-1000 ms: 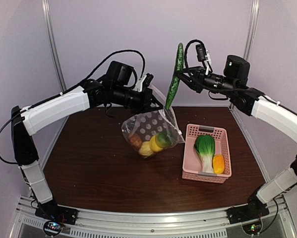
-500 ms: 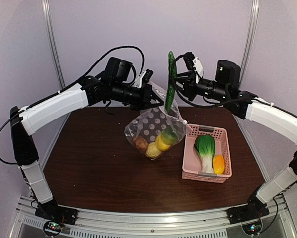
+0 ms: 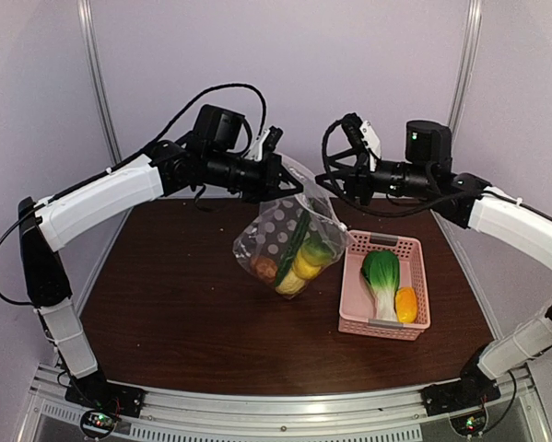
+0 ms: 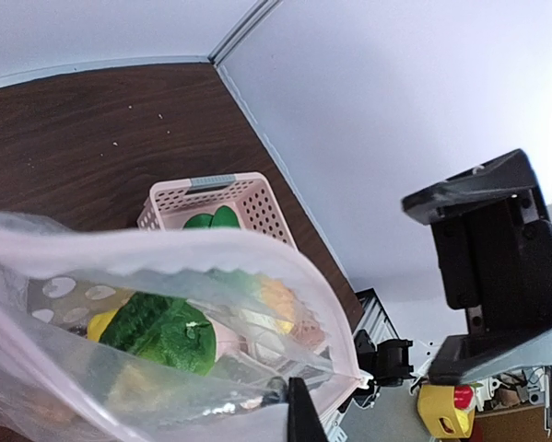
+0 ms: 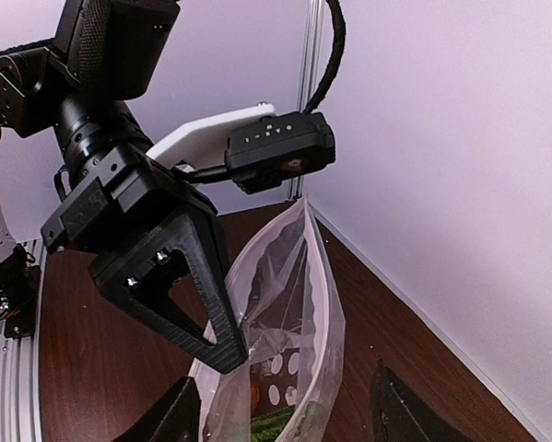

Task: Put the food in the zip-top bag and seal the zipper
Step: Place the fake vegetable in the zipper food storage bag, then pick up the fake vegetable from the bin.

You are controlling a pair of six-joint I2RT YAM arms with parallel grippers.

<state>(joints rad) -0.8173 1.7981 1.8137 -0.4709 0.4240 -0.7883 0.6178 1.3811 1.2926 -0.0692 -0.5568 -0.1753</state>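
The left gripper (image 3: 280, 188) pinches the top edge of the clear dotted plastic bag (image 3: 285, 235), arm stretched out, holding it up. The right gripper (image 3: 329, 181) hangs beside it, fingers apart, empty.

A robot lab cell: plain pale walls (image 3: 349, 55), metal frame posts (image 3: 98, 83), a dark wood surface (image 3: 183, 313), two arms (image 3: 100, 198) bolted to a rail (image 3: 285, 414).

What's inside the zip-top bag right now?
Inside the zip-top bag: the long green vegetable standing tilted, yellow lemons and a brown bread piece at the bottom. Anything beneath those is blurred by the plastic.
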